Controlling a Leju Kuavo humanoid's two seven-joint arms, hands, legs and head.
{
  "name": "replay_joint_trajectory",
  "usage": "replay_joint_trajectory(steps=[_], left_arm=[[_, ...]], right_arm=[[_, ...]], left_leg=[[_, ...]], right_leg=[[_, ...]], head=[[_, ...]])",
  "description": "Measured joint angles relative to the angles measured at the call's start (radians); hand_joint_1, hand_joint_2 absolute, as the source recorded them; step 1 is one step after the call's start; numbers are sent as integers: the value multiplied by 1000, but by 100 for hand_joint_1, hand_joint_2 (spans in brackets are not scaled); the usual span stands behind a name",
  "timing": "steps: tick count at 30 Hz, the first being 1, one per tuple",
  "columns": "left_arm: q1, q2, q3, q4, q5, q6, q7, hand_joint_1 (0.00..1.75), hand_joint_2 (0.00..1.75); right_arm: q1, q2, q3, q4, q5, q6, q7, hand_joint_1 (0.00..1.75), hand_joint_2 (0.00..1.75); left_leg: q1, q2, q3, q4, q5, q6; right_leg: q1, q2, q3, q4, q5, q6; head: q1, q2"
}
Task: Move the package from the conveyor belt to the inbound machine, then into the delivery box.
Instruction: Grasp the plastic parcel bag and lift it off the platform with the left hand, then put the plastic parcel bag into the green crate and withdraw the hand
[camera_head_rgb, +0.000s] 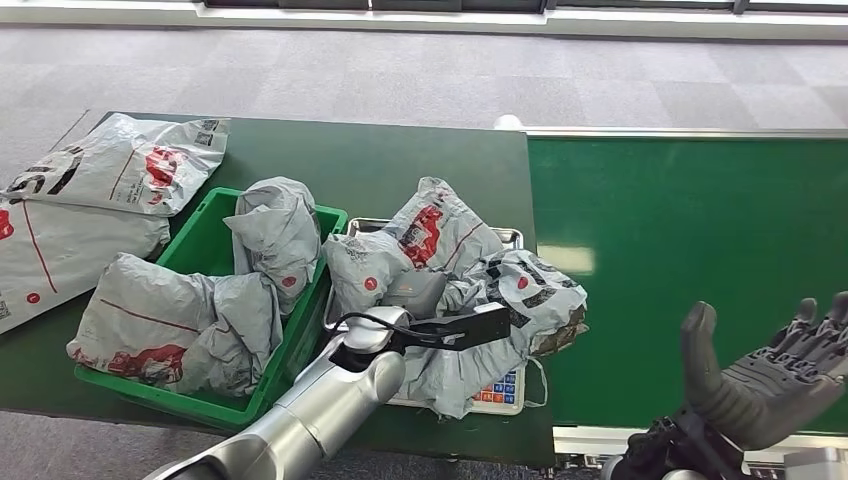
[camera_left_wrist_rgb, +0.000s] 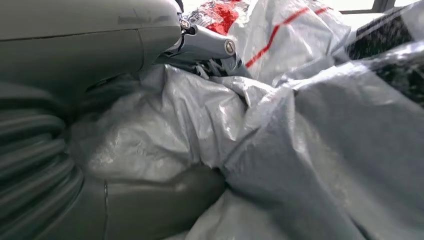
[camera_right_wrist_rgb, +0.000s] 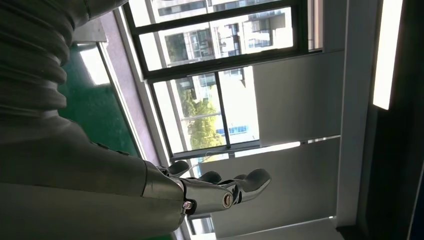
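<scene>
Two hands, left hand (camera_left_wrist_rgb: 150, 60) buried in grey package (camera_head_rgb: 470, 290) (grip unclear), right hand (camera_head_rgb: 770, 375) spread, holding nothing

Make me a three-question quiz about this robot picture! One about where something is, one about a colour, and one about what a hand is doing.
1. Where does the left hand reach?
A. Among the grey packages on the scale
B. Into the bin
C. Onto the conveyor belt

2. What colour is the bin that holds packages?
A. Blue
B. Green
C. Red

3. What is the right hand doing?
A. Holding a package
B. Pressing the scale's buttons
C. Raised with fingers apart, holding nothing

Answers:
1. A, because the silver left arm ends among the crumpled bags piled on the scale, and the left wrist view is full of grey plastic.
2. B, because the bin's walls are bright green.
3. C, because the right hand hovers over the bare green conveyor belt with nothing in it.
</scene>
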Motion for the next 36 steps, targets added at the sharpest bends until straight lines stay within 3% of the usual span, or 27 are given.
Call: replay_joint_trajectory(steps=[10, 14, 18, 22, 26, 30, 33, 36], left_arm=[[81, 34, 168, -306, -10, -17, -10, 175, 175], [114, 47, 207, -438, 10, 24, -76, 175, 175], [154, 64, 225, -673, 63, 111, -165, 175, 175], [173, 91, 226, -1035, 72, 255, -234, 175, 175], [187, 109, 227, -1187, 6, 341, -255, 175, 175], [202, 140, 233, -1297, -89, 533, -281, 175, 175], [223, 182, 273, -1381, -115, 603, -249, 175, 175], [256, 235, 368, -1403, -122, 456, -109, 175, 175]], right_arm=[[5, 8, 0, 9, 4, 0, 1, 0, 175], [11, 16, -1, 9, 18, 0, 2, 0, 175], [31, 28, -17, 8, 34, -1, 2, 0, 175], [71, 45, -53, 7, 41, -2, 1, 0, 175], [86, 56, -68, 6, 49, -2, 1, 0, 175], [114, 71, -79, -4, 66, -2, 1, 0, 175], [145, 79, -84, -14, 63, -2, 1, 0, 175], [176, 80, -84, -21, 52, -2, 1, 0, 175]], left_leg=[[0, -1, -2, 0, 4, -2], [0, -1, -5, 0, 4, -2], [0, -1, -8, 0, 4, -2], [0, -1, -10, 0, 4, -2], [0, -1, -10, 0, 3, -2], [0, -1, -10, 0, 3, -2], [0, -1, -9, 0, 3, -2], [0, 0, -8, -1, 3, -2]], right_leg=[[0, 0, -8, 0, 3, 0], [0, 0, -11, 0, 3, 0], [0, 0, -14, 0, 3, 0], [0, 0, -16, 0, 3, 0], [0, 0, -16, 0, 2, 0], [0, 0, -15, 0, 2, 0], [0, 0, -15, 0, 2, 0], [0, 0, -15, 0, 1, 0]], head=[[0, 0], [0, 0], [0, 0], [0, 0], [0, 0], [0, 0], [0, 0], [0, 0]])
